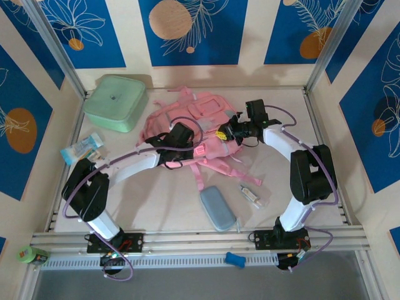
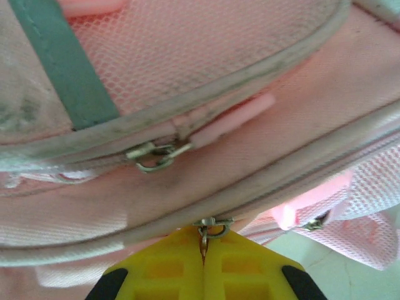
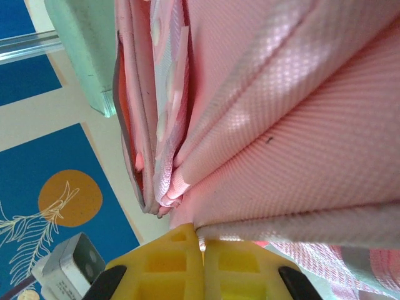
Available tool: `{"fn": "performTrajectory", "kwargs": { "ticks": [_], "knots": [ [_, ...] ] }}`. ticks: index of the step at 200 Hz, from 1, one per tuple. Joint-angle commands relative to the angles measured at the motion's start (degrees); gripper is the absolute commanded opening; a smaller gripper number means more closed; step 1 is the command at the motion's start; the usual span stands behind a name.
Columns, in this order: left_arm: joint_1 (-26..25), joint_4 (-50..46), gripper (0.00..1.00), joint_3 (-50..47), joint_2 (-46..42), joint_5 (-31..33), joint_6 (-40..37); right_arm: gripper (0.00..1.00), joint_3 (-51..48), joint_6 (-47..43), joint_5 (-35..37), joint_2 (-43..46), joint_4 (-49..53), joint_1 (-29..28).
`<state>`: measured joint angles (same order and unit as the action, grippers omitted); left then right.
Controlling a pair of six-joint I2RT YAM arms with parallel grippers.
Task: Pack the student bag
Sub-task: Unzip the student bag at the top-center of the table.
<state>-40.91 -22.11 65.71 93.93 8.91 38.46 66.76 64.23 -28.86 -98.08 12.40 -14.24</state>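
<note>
You are unzipping the student bag [image 1: 200, 112]: left gripper [image 2: 203, 247] seems to pinch the zipper pull [image 2: 211, 223], right gripper [image 3: 201, 240] clamps its fabric; next, slide the pull along.

Mint-green lidded box [image 1: 115, 102] stood far left; blue-and-white packet [image 1: 82, 149] lay nearer; grey-blue oval case [image 1: 217, 208] lay near small tube [image 1: 251, 195].

Student bag [image 1: 200, 117]: pink, mesh-textured panels, grey-green strip [image 2: 65, 69]. Lidded box [image 1: 115, 102], upper left of frame: mint green. Oval case [image 1: 217, 208], lower centre: grey-blue. Left tool [image 2: 203, 265] and right tool [image 3: 201, 262]: yellow. Back wall panels [image 1: 219, 44]: blue, white leaf outlines, orange discs.
</note>
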Motion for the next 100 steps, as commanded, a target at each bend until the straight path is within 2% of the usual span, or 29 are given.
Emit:
{"fn": "performTrajectory", "kwargs": {
  "ticks": [1, 5, 26, 53, 84, 100],
  "knots": [
    [2.32, -0.04, 0.00, -2.59, 0.18, 0.71, -2.88, 0.00, 1.84, -2.66, 0.55, 1.91, -0.44, 0.73],
    [2.35, 1.70, 0.00, -3.23, 0.10, 0.69, -2.93, 0.00, 1.60, -2.46, 0.42, 2.04, -0.65, 0.60],
    [2.75, 7.46, 0.14, -4.31, 1.05, 0.23, -3.43, 0.00, 1.30, -1.78, 0.44, 2.45, -1.22, -0.23],
    [2.76, 11.89, 0.17, -4.54, 2.54, 0.72, -3.93, 0.00, 1.68, -1.61, 0.51, 2.59, -1.23, -1.06],
    [2.84, 13.90, 0.14, -4.46, 3.36, 1.66, -4.33, 0.00, 1.76, -1.96, 0.71, 2.90, -0.82, -1.72],
    [3.24, 13.05, 0.04, -4.61, 3.07, 1.93, -3.99, 0.00, 1.96, -2.60, 0.85, 2.75, -0.18, -1.59]
  ]
}}
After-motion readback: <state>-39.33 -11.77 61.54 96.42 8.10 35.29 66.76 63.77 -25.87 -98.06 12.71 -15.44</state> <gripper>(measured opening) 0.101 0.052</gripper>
